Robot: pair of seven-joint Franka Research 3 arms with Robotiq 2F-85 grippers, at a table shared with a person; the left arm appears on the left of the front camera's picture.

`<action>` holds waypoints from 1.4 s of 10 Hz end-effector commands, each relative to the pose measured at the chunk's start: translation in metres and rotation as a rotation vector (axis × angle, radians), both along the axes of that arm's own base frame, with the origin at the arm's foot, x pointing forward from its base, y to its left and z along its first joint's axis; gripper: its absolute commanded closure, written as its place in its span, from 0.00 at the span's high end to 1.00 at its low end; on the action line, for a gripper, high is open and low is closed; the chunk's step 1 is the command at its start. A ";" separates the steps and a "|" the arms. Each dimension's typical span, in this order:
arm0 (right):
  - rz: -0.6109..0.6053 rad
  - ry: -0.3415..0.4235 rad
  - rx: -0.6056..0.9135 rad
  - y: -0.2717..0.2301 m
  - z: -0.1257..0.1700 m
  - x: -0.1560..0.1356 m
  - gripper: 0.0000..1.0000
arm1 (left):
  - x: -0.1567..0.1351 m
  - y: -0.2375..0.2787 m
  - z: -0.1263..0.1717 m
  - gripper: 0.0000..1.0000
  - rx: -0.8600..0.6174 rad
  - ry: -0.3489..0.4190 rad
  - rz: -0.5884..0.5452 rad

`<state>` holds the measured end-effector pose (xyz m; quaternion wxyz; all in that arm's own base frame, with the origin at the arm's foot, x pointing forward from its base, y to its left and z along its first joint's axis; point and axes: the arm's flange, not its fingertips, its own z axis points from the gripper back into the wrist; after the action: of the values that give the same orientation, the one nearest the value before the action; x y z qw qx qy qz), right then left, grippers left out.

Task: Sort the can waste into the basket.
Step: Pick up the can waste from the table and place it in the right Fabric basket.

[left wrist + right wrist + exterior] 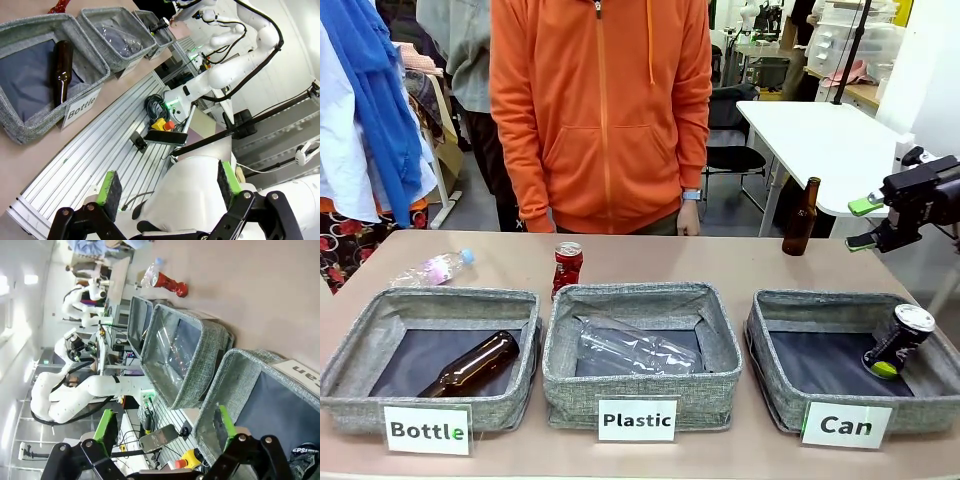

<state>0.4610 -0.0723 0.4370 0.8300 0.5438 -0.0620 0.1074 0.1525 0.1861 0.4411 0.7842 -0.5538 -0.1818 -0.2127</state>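
**One can in, red one left**

Black can [897,340] lies in right basket [772,385], label "Can" [846,425]. Red can [567,266] stands on counter [740,265], far side, behind gap betw. Bottle basket [430,300] and Plastic basket [640,292]. It is dented, prob. empty: light, thin, smooth. Take it round the middle, gently. Right pincer [863,224] wide, empty; left pincer [169,185] wide also.

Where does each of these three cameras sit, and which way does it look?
Front view: between the arms, facing across the table at the person; the right gripper shows, open.
Left wrist view: on that wrist, looking past the open left gripper at the Bottle basket.
Right wrist view: on that wrist, looking past that gripper along the baskets toward the left arm.
Shared: all show the Plastic basket.
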 end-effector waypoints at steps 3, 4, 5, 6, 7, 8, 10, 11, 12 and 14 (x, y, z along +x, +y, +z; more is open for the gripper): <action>0.009 -0.012 -0.004 -0.001 0.002 -0.001 1.00 | 0.014 -0.038 0.014 1.00 0.115 -0.058 -0.174; 0.009 -0.012 -0.004 -0.001 0.002 -0.001 1.00 | 0.033 -0.063 0.025 1.00 0.177 -0.130 -0.196; 0.009 -0.012 -0.004 -0.001 0.002 -0.001 1.00 | 0.053 -0.088 0.037 1.00 0.200 -0.203 -0.259; 0.009 -0.012 -0.004 -0.001 0.002 -0.001 1.00 | 0.077 -0.116 0.043 1.00 0.219 -0.267 -0.303; 0.009 -0.012 -0.004 -0.001 0.002 -0.001 1.00 | 0.096 -0.138 0.041 1.00 0.217 -0.328 -0.322; 0.009 -0.012 -0.004 -0.001 0.002 -0.001 1.00 | 0.119 -0.159 0.033 1.00 0.199 -0.375 -0.343; 0.009 -0.012 -0.004 -0.001 0.002 -0.001 1.00 | 0.161 -0.199 0.003 1.00 0.164 -0.385 -0.455; 0.009 -0.012 -0.004 -0.001 0.002 -0.001 1.00 | 0.164 -0.199 -0.001 1.00 0.193 -0.241 -0.393; 0.009 -0.012 -0.004 -0.001 0.002 -0.001 1.00 | 0.142 -0.193 0.032 1.00 0.209 -0.374 -0.403; 0.009 -0.012 -0.004 -0.001 0.002 -0.001 1.00 | 0.142 -0.193 0.032 1.00 0.209 -0.374 -0.403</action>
<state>0.4612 -0.0719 0.4370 0.8301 0.5436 -0.0617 0.1077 0.3050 -0.0125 0.4624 0.7328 -0.4490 -0.1802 -0.4785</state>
